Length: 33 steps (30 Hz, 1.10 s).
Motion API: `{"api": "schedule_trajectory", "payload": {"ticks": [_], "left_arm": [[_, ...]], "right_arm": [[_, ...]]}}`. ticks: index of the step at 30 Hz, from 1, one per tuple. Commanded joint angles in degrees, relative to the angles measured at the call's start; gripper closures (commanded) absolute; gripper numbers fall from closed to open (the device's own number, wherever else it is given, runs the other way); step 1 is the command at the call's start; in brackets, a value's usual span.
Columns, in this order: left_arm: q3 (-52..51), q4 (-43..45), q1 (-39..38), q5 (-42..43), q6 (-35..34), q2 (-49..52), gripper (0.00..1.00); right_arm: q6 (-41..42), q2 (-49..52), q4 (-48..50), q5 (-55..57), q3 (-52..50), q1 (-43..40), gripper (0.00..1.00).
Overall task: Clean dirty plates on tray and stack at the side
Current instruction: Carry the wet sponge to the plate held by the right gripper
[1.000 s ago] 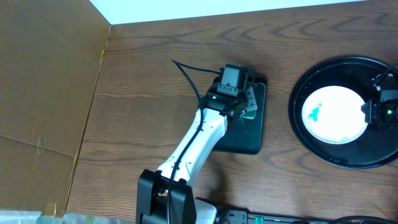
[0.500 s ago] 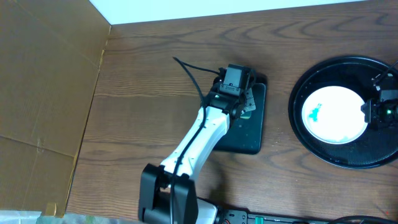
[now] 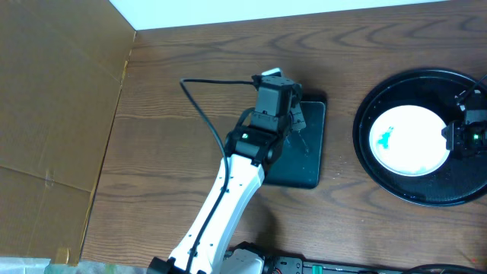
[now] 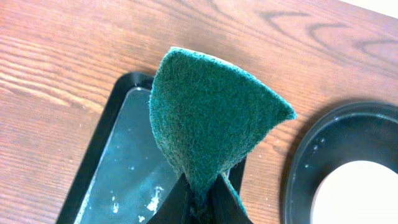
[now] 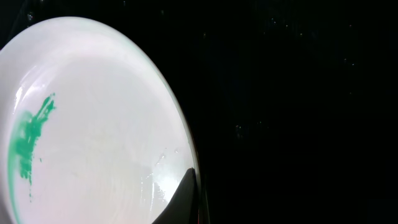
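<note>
One white plate [image 3: 407, 139] with a teal smudge [image 3: 386, 138] lies on the round black tray [image 3: 365, 164]; no other plates show. My right gripper [image 3: 449, 137] is at the plate's right rim. In the right wrist view it [image 5: 194, 199] is closed on the rim of the plate [image 5: 93, 124], one finger on top. My left gripper [image 3: 298, 122] is shut on a green scouring pad [image 4: 211, 118] and holds it above the small rectangular black tray [image 4: 118, 168]. In the left wrist view the left gripper [image 4: 202, 199] pinches the pad's lower corner.
The rectangular tray [image 3: 308, 164] sits at mid-table, left of the round tray. A cardboard sheet [image 3: 53, 114] covers the table's left side. A black cable [image 3: 205, 99] loops from the left arm. A white surface [image 3: 304, 11] lies beyond the far edge.
My left arm has risen and shifted slightly left, lifting the scouring pad up off the rectangular tray. The right gripper and plate have not moved.
</note>
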Motion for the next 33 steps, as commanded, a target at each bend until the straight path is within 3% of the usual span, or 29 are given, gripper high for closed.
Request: {"api": "schedule_trajectory", "payload": {"ticks": [1,7,13,20,26,33], "left_arm": [[-2.9,0.0,0.0,-1.1,0.3,4.5,0.93],[-3.5,1.1,0.0,0.8,0.3,12.1,0.93],[1.6,2.2,-0.7,12.4,-0.8,4.1,0.93],[1.6,3.4,-7.0,12.9,-8.9,-0.2,0.93],[1.5,6.2,-14.0,12.9,-16.2,6.3,0.93],[1.5,16.7,-22.7,12.9,-23.3,19.7,0.93]], "right_arm": [[0.4,0.9,0.2,0.4,0.0,0.3,0.99],[0.4,0.9,-0.2,0.4,0.0,0.4,0.99],[0.6,0.9,0.0,0.4,0.0,0.3,0.99],[1.5,0.9,0.6,0.4,0.0,0.8,0.99],[1.5,0.9,0.5,0.4,0.0,0.8,0.99],[1.7,0.9,0.5,0.4,0.0,0.8,0.99]]}}
